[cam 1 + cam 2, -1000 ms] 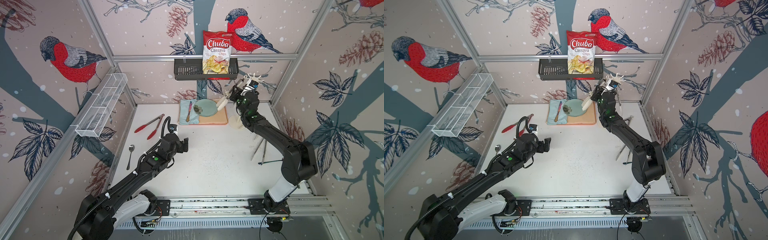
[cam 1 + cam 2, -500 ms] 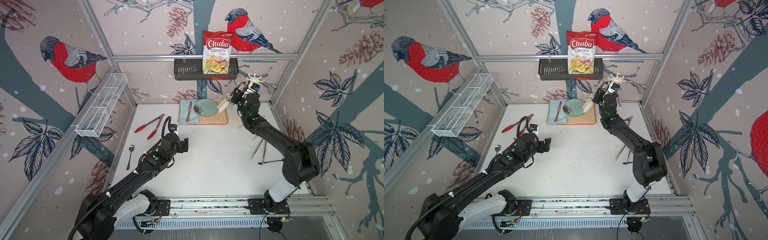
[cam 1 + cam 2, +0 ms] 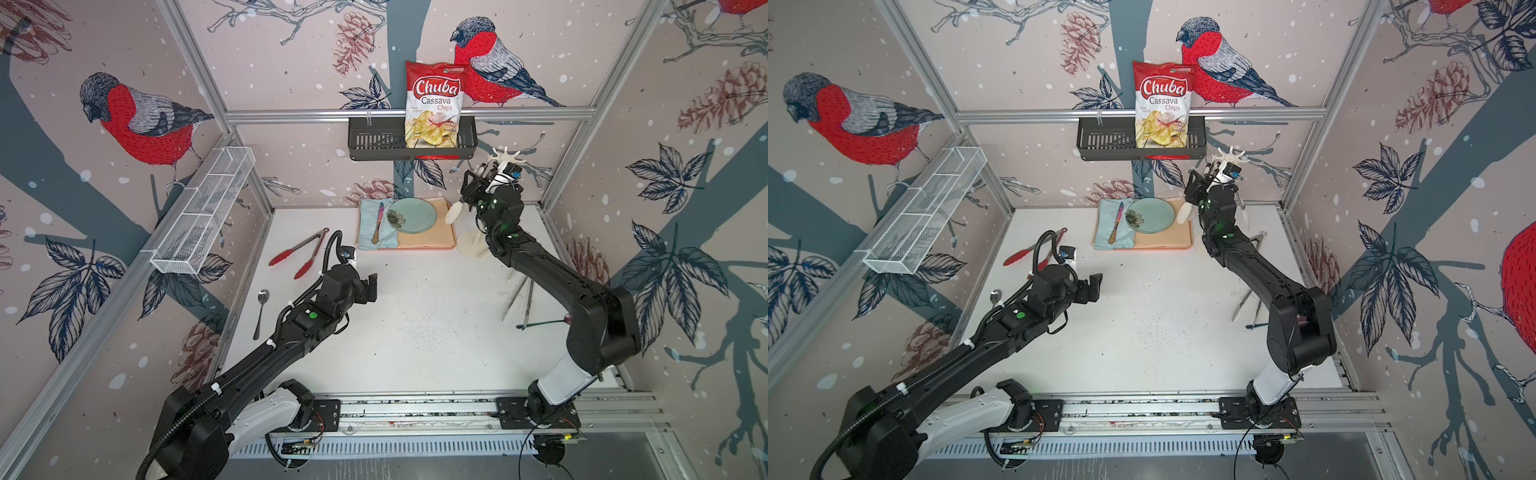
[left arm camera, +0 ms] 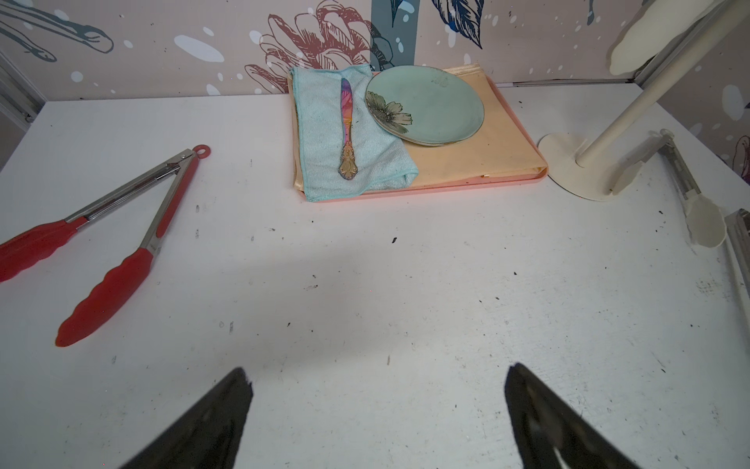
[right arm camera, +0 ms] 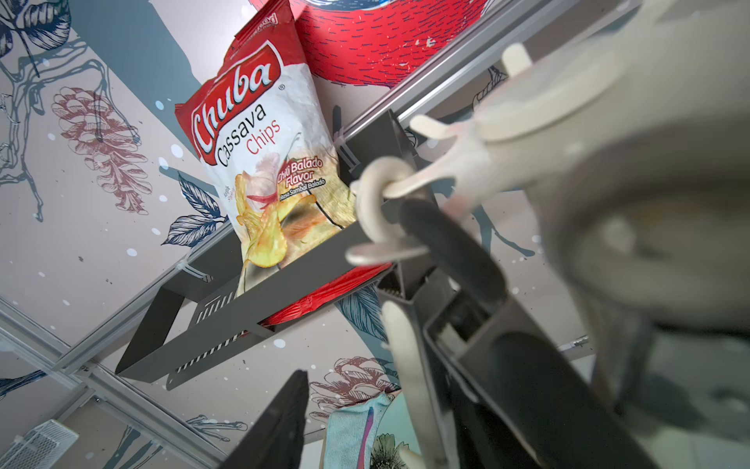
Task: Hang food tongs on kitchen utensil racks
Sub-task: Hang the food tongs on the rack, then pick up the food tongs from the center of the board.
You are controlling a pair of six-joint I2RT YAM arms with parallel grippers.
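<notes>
The cream-white utensil rack (image 3: 505, 156) stands at the back right, its round base (image 3: 473, 249) on the table. White-tipped tongs (image 3: 453, 214) hang from its crown; in the right wrist view their loop (image 5: 371, 203) sits over a hook. My right gripper (image 3: 482, 176) is open beside them, one finger (image 5: 280, 422) clear of the steel arm. Red-tipped tongs (image 3: 301, 251) lie at the back left, and steel tongs (image 3: 519, 295) lie on the right. My left gripper (image 4: 377, 390) hovers open and empty mid-table.
On the back wall a black slotted basket (image 3: 374, 143) holds a chips bag (image 3: 434, 106). A white wire basket (image 3: 203, 212) hangs left. A tray (image 3: 428, 239) carries a cloth, a pink-handled knife (image 3: 378, 216) and a plate (image 3: 411, 215). A spoon (image 3: 260, 311) lies near the left wall.
The right gripper has opened and let go of the white-tipped tongs, which now hang from the rack's hook. The left arm has not moved.
</notes>
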